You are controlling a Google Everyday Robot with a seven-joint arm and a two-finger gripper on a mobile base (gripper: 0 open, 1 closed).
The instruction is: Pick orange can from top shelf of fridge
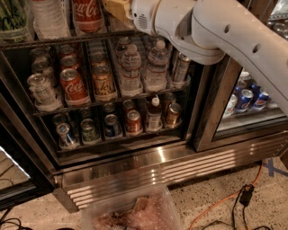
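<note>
The fridge stands open, its steel grille at the bottom. A coppery orange-gold can stands on the middle shelf in view, between a red Coca-Cola can and water bottles. The uppermost wire shelf in view holds a Coca-Cola can and clear bottles. My gripper is at the top edge of the view, above that shelf and right of the Coca-Cola can, and is mostly cut off. The white arm reaches in from the right.
The lowest shelf holds several small cans and a bottle. Blue cans sit behind the closed glass door on the right. A clear plastic bin lies on the floor in front. An orange cable runs across the floor.
</note>
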